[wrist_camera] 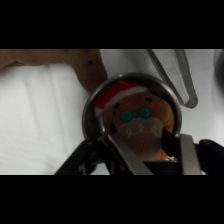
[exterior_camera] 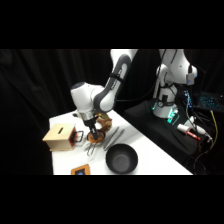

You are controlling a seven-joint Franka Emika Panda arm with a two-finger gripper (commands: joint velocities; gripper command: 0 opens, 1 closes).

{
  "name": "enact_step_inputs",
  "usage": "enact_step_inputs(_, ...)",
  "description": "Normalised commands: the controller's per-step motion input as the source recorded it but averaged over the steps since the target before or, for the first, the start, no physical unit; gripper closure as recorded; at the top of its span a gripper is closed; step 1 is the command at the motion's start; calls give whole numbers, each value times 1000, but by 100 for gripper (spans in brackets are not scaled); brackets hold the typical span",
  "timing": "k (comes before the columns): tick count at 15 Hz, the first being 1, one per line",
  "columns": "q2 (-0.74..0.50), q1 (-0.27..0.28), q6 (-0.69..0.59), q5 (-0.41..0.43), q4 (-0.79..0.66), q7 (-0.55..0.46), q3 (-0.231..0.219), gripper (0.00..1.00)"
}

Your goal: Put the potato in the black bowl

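Right up close, the pincer (wrist_camera: 150,146) hangs straight down into the silver pot (wrist_camera: 91,107), jaws apart and straddling the potato (wrist_camera: 142,119), an orange-brown lump with a gingerbread face and red hat. It sits directly below, between the jaws, not yet gripped by my read. From the side, the arm bends steeply down; the black bowl (exterior_camera: 121,160) waits nearer the worktop's (exterior_camera: 150,150) front edge.

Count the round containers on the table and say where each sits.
2. The black bowl sits near the table's front edge. The silver pot sits farther back, directly under the hand. More could be hidden from view.
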Motion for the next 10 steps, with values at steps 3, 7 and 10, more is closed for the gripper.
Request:
enact_step_inputs(3,73,-34,-97,38,130,24,39,83)
enact_step_inputs(7,-68,33,-212,-52,51,102,-25,97)
enact_step_inputs(10,-289,73,-222,-106,-93,142,-59,92)
